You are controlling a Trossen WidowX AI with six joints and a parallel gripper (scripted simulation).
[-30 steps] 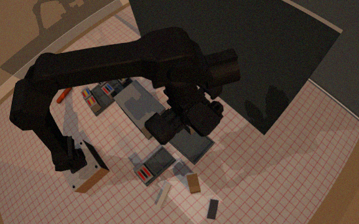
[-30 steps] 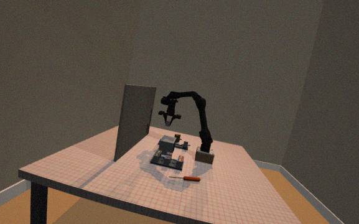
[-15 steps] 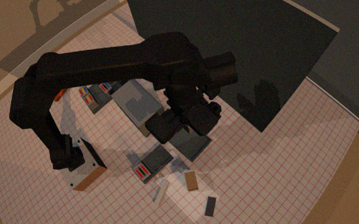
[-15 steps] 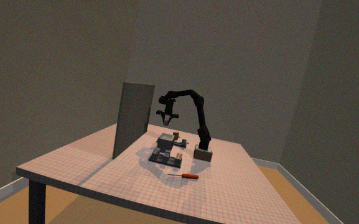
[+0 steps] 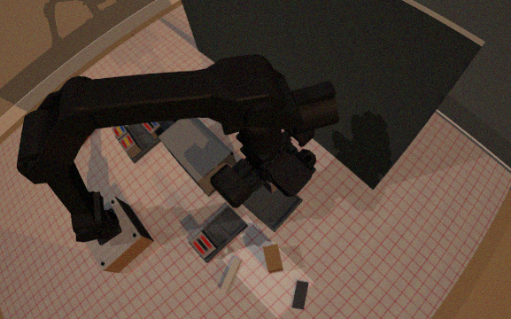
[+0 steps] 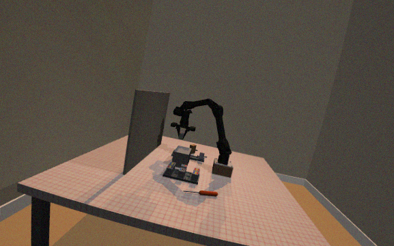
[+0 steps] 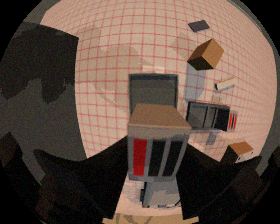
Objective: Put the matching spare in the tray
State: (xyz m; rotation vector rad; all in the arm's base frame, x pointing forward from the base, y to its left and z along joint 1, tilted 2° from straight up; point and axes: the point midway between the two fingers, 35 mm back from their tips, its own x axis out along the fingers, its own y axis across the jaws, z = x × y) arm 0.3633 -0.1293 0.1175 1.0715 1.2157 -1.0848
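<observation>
The arm hangs high above the counter (image 6: 251, 208), and its gripper (image 7: 153, 179) is clamped on a spare (image 7: 157, 144), a tan-topped block with red and dark stripes on its face. From the wrist view the spare sits directly over the dark tray (image 7: 152, 90), well above it. Beside the tray lies another spare (image 5: 217, 232) with red stripes, and beyond that a tan block (image 5: 273, 257). The tall grey panel (image 6: 146, 128) stands to the left of the tray, with the orange-handled screwdriver (image 6: 201, 193) well out front.
</observation>
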